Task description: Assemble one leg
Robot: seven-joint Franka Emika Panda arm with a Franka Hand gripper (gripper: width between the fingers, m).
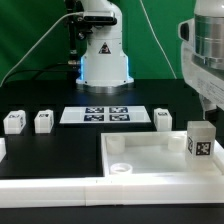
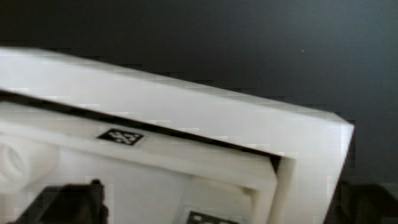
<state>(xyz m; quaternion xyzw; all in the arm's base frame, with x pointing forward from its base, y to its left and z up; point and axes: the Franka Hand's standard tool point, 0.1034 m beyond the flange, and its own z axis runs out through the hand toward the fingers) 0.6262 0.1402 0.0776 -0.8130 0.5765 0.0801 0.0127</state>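
Black table [image 1: 40, 95] carries everything. White tray-like part [image 1: 150, 158] sits at the front, on the exterior view's right, with a round corner socket [image 1: 118, 146] at its far-left corner. Marker board [image 1: 106, 115] lies flat behind it. Arm [image 1: 203, 50] comes in from the exterior view's right; gripper [image 1: 211, 110] is over the tray's right end, open. One leg [image 1: 199, 139] stands upright at that end, just below the gripper. Three more legs on the table: [image 1: 163, 119], [image 1: 43, 121], [image 1: 14, 121]. Wrist view: tray wall [image 2: 196, 105], a tag [image 2: 121, 135], dark fingertip [image 2: 75, 202].
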